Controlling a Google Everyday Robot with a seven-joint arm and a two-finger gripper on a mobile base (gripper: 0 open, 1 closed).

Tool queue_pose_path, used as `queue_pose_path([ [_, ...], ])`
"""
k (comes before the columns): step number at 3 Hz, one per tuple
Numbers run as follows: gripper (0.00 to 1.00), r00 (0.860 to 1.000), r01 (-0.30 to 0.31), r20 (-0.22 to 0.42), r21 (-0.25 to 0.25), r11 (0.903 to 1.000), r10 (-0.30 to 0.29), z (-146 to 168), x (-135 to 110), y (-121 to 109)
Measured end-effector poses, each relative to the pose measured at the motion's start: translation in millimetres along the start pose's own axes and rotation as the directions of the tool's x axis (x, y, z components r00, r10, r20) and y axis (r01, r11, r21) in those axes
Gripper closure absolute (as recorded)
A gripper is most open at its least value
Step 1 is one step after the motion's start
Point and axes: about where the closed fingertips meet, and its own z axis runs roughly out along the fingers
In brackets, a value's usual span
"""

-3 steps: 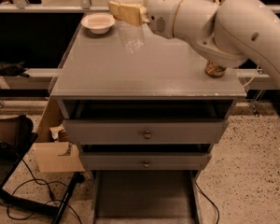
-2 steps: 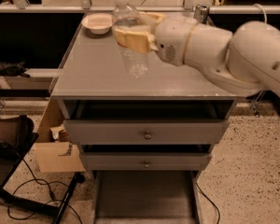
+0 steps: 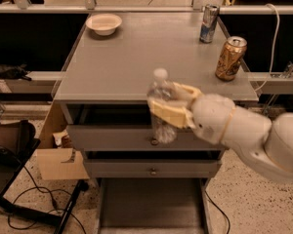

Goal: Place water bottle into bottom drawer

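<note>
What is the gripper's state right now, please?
Gripper: closed on the water bottle, holding it in front of the cabinet, above the open bottom drawer.

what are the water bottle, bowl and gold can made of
Water bottle: clear thin plastic, the top drawer shows through; gripped by the end effector in front of that drawer. Bowl: matte off-white, plastic or ceramic, cannot tell which. Gold can: glossy metal, likely aluminium, with a silvery rim.
</note>
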Motion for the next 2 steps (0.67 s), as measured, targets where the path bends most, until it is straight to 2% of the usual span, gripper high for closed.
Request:
queue_pose_path([
  [1,1.00,1.000,-0.011,-0.011,0.055,0.9984,0.011,-27.4,15.1,-10.0],
  [2,1.00,1.000,-0.019,-0.013,0.043,0.9989,0.020,-20.2,21.7,-12.5],
])
